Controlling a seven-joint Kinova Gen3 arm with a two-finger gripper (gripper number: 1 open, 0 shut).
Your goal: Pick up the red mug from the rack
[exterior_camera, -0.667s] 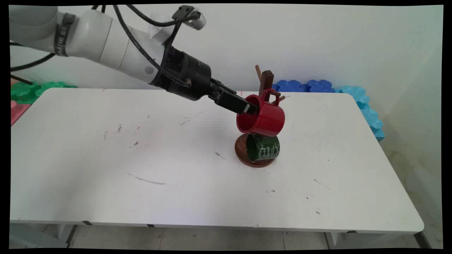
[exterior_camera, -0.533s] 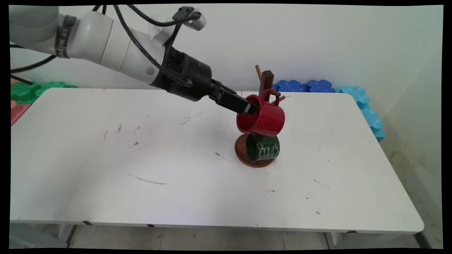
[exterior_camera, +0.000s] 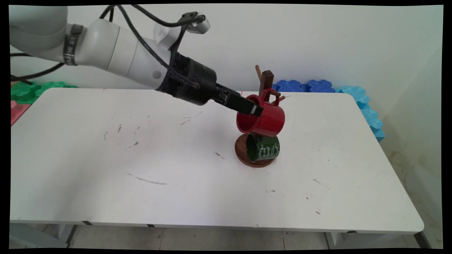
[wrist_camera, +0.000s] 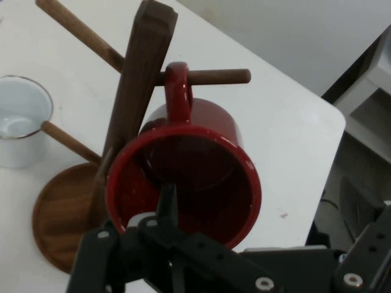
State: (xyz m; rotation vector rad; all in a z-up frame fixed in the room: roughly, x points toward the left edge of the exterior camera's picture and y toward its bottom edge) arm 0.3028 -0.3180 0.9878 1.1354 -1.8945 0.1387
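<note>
Red mug [exterior_camera: 263, 119] unmoved; hand [exterior_camera: 255, 110] shifted right.

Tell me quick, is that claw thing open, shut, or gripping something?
Gripper: open, jaws apart at the rim of the red mug, which hangs by its handle on the rack.

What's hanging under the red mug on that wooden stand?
Under the red mug hangs a dark green mug, just above the stand's round base. The peg that carries the green mug is hidden.

White lettering on the green mug [exterior_camera: 263, 151] is unreadable.
</note>
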